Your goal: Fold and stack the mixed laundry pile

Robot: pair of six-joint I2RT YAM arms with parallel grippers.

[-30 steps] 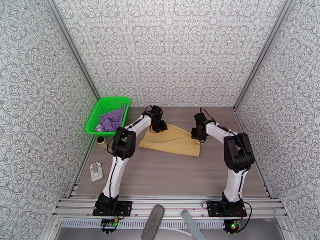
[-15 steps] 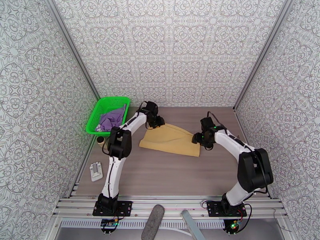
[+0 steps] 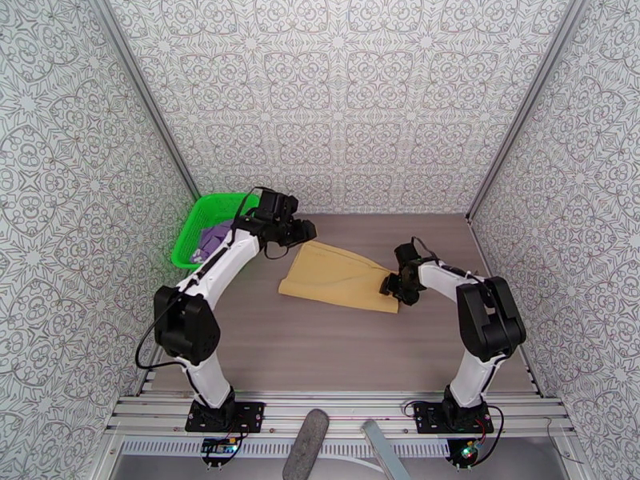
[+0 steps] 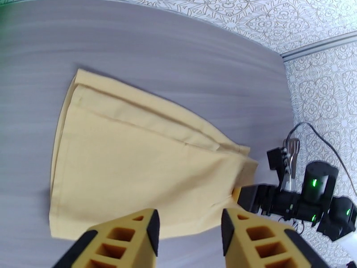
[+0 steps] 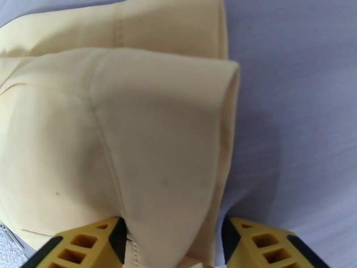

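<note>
Between the spread fingers of my right pincer [image 5: 172,226] lies the mustard-tan garment's [image 3: 340,278] doubled edge, flat on the desk [image 3: 320,346]. My left pincer [image 4: 189,219], open and empty, hangs above its far corner, with the purple T-shirt [image 3: 208,238] off to its left. The fold looks unfinished; next I pinch that edge.

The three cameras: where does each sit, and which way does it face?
Top external: above, behind the bases, looking down; both arms, mustard-tan garment, green basket.
Left wrist: raised, looking down over the garment; left gripper at bottom.
Right wrist: low, close on the garment's folded edge; right gripper straddles it.
Shared by all: the garment.
</note>
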